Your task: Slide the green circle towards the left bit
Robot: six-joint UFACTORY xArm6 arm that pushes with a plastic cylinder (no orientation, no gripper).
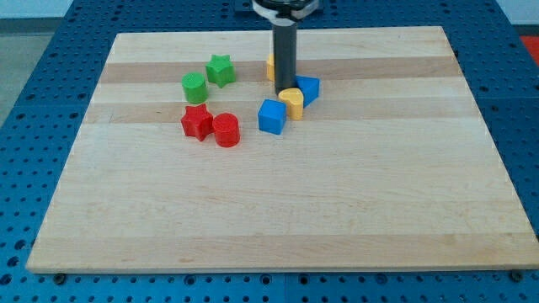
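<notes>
The green circle sits on the wooden board at the view's upper left of centre, just below-left of a green star. My tip ends at the top edge of a yellow heart-shaped block, well to the right of the green circle. A blue block lies right of the tip and a blue cube below-left of it. Another yellow block is mostly hidden behind the rod.
A red star and a red cylinder lie together just below the green circle. The board's left edge is to the left of the green circle. A blue perforated table surrounds the board.
</notes>
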